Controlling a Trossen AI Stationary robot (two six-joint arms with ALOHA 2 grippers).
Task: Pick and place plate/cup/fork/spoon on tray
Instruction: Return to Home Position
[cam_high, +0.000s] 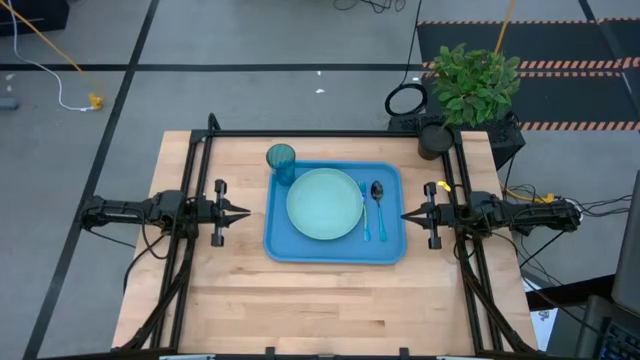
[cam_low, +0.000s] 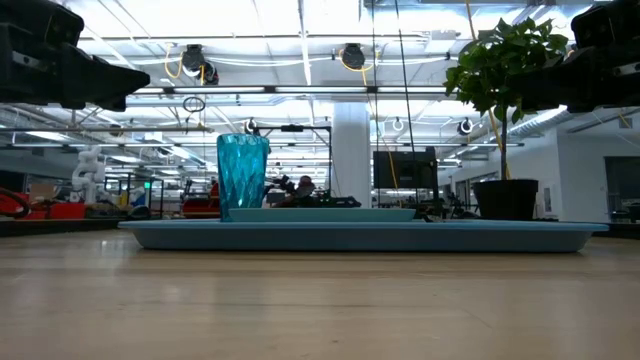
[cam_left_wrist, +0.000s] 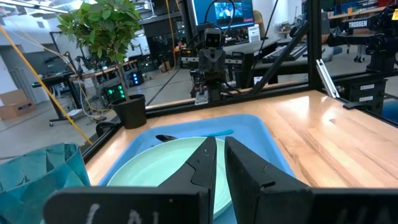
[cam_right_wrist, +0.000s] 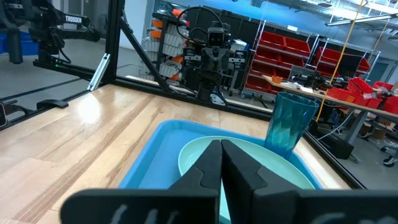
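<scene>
The blue tray (cam_high: 390, 250) lies in the middle of the table. On it lies the mint-green plate (cam_high: 325, 203). The teal cup (cam_high: 281, 160) stands upright at the tray's far left corner. The fork (cam_high: 364, 212) and the spoon (cam_high: 378, 205) lie side by side on the tray, right of the plate. My left gripper (cam_high: 246, 212) hovers left of the tray, shut and empty, and shows in its wrist view (cam_left_wrist: 219, 158). My right gripper (cam_high: 405, 215) hovers right of the tray, shut and empty, and shows in its wrist view (cam_right_wrist: 222, 155).
A potted plant (cam_high: 470, 85) stands at the table's far right corner beside a dark round object (cam_high: 434, 140). A black frame (cam_high: 330, 133) runs along the far edge and both sides. Bare wood lies between the tray and the near edge.
</scene>
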